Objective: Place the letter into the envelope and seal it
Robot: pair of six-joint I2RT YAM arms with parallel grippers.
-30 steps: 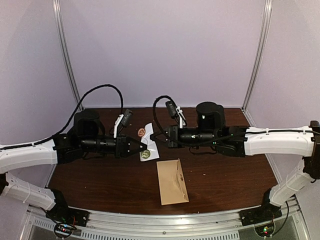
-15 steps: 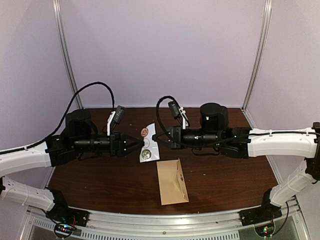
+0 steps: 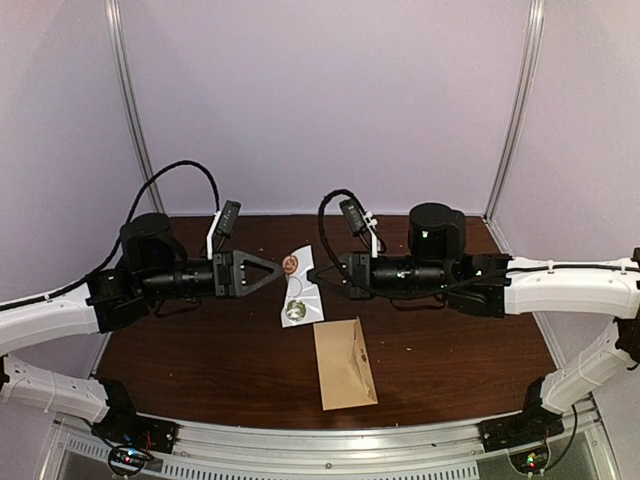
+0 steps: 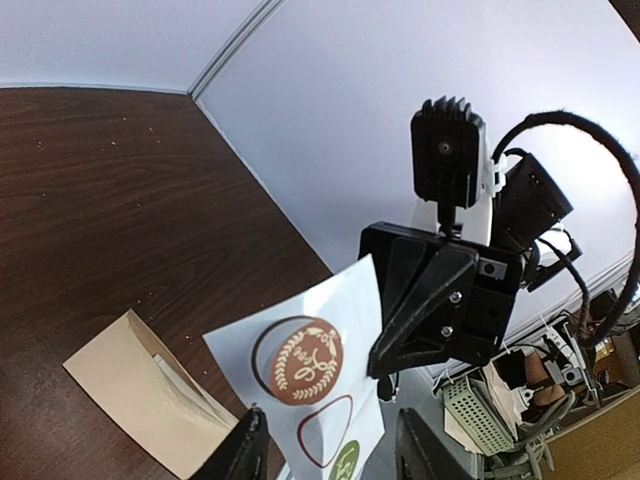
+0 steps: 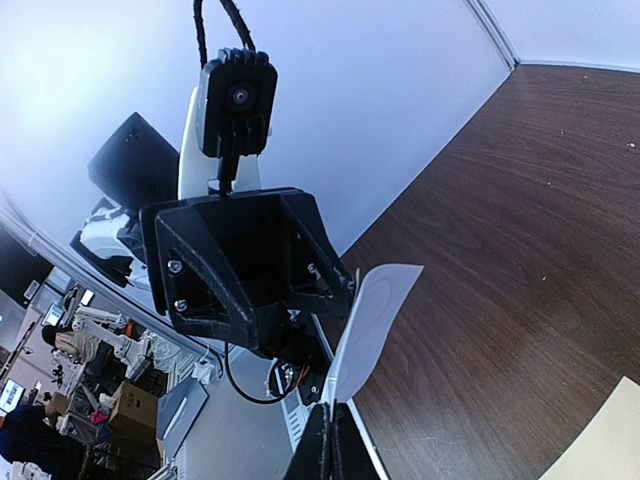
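Count first: 2 arms, 2 grippers, 1 envelope and 1 white sticker card, all over 1 dark wood table (image 3: 450, 340).

The envelope (image 3: 345, 362) is tan and lies flat on the table. It is closer to the arm bases than the grippers are, and a bit right of centre. Nothing touches it, and both grippers are well apart from it, further back. If its flap is open or closed, I cannot tell from these pics.

The right gripper (image 3: 314, 274) points to the left, w/ its fingers pressed together on one edge of the sticker card (image 3: 298, 292). In the right wrist view the card comes out from btw. the black fingertips, seen nearly edge-on, and it is held up off the table.

The left gripper (image 3: 272, 270) points to the right and faces the other one, so the 2 tips are near each other. Its fingers (image 4: 247, 447) are spread and grip nothing. In the left wrist view the lower part of the card shows in the gap btw. them, but if it touches a finger I cannot tell.

On the card the top view shows 2 round stickers: 1 brown sticker (image 3: 290, 264) and 1 greenish sticker (image 3: 293, 312). The left wrist view shows also 1 ring outline (image 4: 325, 440) btw. them, w/ only white inside.
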